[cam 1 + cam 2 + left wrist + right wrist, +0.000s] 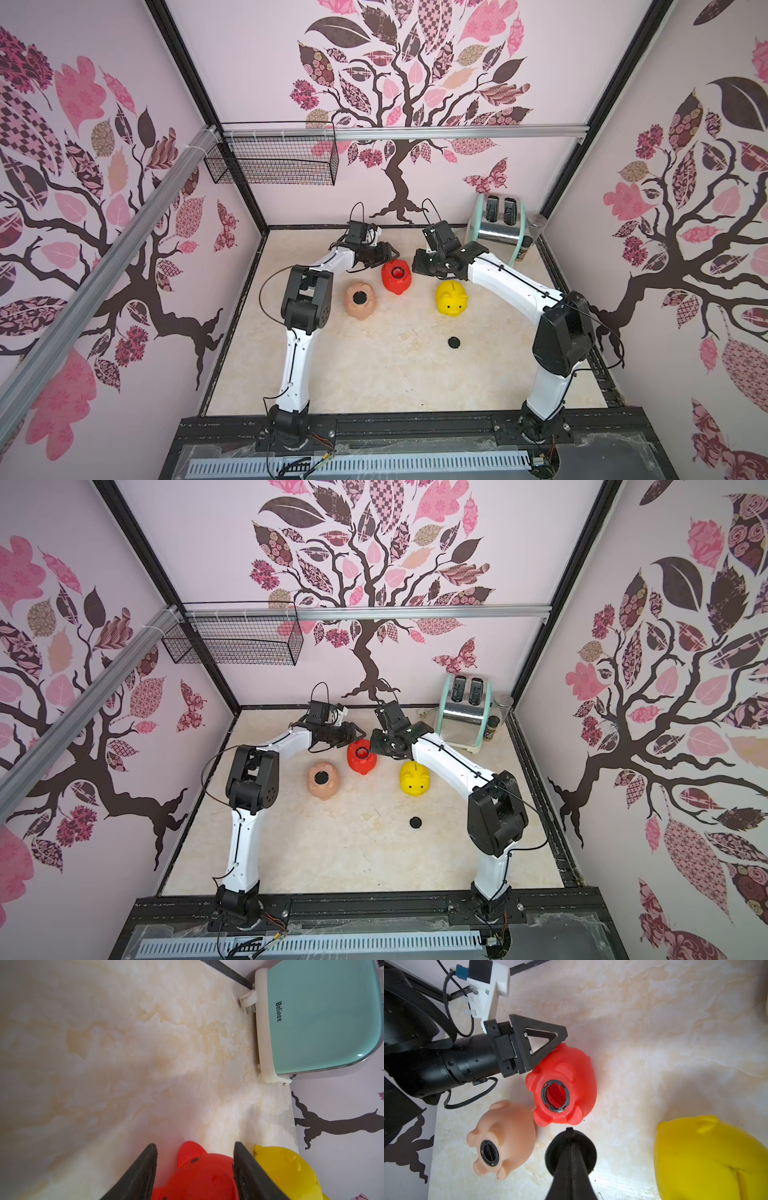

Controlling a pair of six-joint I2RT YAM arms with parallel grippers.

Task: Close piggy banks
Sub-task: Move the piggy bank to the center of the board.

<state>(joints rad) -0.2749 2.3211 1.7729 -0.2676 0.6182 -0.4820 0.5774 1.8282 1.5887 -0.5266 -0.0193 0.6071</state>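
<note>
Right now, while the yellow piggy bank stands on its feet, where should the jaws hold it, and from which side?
Take the yellow piggy bank across its rounded flanks, at mid-body, coming down from above. It stands upright, coin slot up, snout toward the robot, so both flanks are bare; ears and snout would probably make the jaws slip.

The yellow pig (pixel 708 1157) is cut off by the right wrist view's edge.

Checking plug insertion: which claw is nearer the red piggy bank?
Left. The left claw clasps the red piggy bank; the right claw, holding a black plug, hovers beside it.
</note>
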